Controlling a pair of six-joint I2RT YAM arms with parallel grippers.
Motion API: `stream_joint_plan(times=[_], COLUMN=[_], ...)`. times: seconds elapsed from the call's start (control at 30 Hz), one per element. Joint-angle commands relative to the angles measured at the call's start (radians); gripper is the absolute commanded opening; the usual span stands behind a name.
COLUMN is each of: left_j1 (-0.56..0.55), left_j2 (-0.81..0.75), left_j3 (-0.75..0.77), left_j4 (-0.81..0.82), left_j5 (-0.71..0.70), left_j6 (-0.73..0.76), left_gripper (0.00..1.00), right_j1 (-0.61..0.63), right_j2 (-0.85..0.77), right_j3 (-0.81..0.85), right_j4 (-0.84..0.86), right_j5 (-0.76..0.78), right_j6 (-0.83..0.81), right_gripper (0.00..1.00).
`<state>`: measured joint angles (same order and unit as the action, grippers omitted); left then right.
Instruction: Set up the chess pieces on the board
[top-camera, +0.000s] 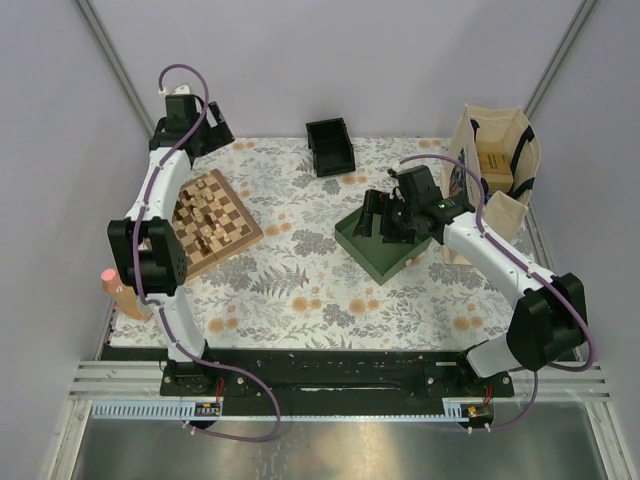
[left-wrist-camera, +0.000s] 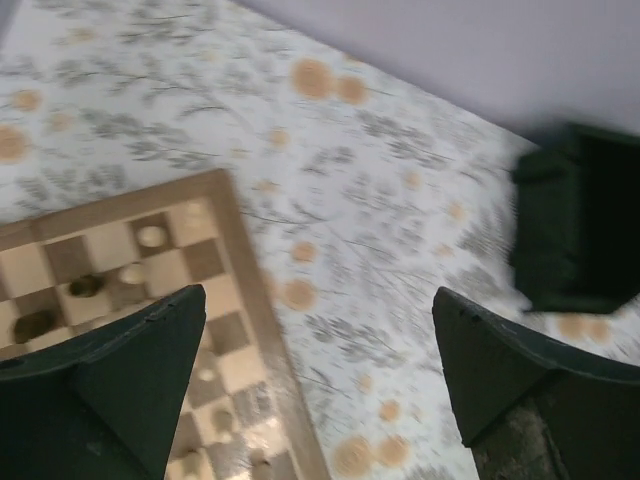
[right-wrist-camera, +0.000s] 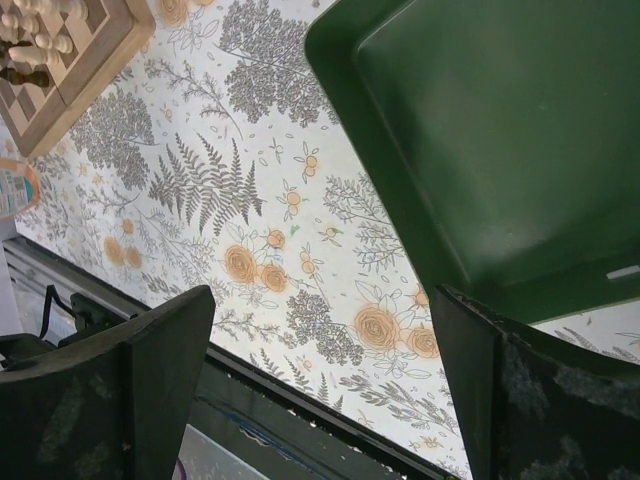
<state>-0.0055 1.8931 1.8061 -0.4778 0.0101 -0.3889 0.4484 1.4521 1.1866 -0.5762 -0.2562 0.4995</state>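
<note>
Wooden and checkered, the board (top-camera: 250, 230) lies at the left of the table (top-camera: 300, 290) with the chess pieces (top-camera: 205, 218) standing on it, while the left gripper (left-wrist-camera: 318, 295) hangs spread and empty near its far corner and the right gripper (right-wrist-camera: 322, 292), also spread and empty, hangs over the green tray (top-camera: 375, 255).

The flat wooden chessboard (left-wrist-camera: 262, 300) is checkered tan and dark brown; the bench (top-camera: 300, 290) shows grey ferns and orange blossoms on white; the square tray (right-wrist-camera: 520, 140) is green.
</note>
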Motion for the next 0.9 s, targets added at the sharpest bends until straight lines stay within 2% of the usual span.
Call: stream_joint_plan(times=[0.0, 0.17, 0.43, 0.87], left_j1=[0.071, 0.117, 0.216, 0.291], left_j2=[0.127, 0.21, 0.274, 0.325], left_j3=[0.116, 0.188, 0.219, 0.182], left_j4=[-0.159, -0.173, -0.16, -0.136], left_j5=[-0.22, -0.349, -0.349, -0.386], left_j6=[-0.033, -0.041, -0.11, -0.153], left_gripper=[0.99, 0.99, 0.99, 0.99], right_j1=[0.035, 0.041, 0.044, 0.053], right_j2=[0.01, 0.022, 0.045, 0.117], right_j3=[0.054, 0.042, 0.048, 0.114], right_j4=[0.018, 0.016, -0.005, -0.042], right_j5=[-0.025, -0.032, -0.045, -0.078], right_j6=[-0.006, -0.006, -0.016, -0.03], right_gripper=[0.99, 0.99, 0.99, 0.99])
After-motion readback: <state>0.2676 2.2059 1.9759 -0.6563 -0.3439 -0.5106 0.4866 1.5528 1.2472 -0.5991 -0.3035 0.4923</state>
